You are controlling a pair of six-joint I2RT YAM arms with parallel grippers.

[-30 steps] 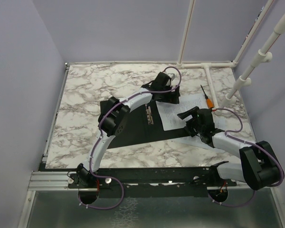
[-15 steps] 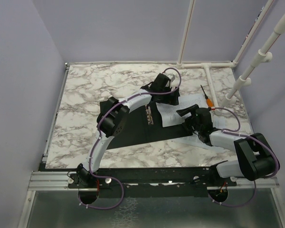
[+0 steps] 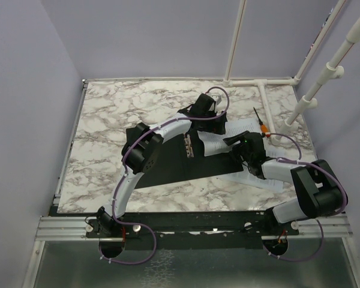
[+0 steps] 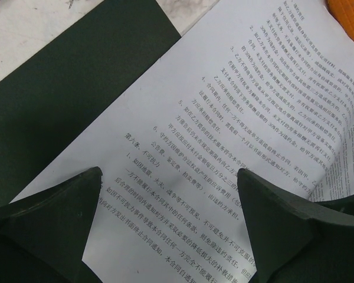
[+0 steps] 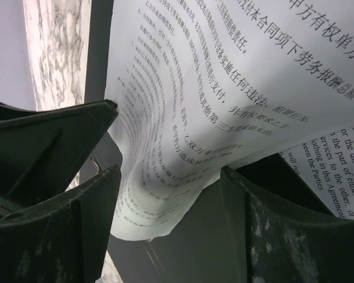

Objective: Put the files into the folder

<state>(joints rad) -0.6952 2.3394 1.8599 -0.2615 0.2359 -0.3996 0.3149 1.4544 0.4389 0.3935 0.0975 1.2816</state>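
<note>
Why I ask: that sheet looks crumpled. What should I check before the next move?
1. Folder lies open, black face up: ok.
2. Top sheet edge inside the right claw gap: ok.
3. Right claw pinching it: not ok, jaws apart.
4. Top sheet flat: not ok, buckled.
5. Left claw open above top sheet: ok.
6. Second sheet free of the claw: cannot tell.
</note>
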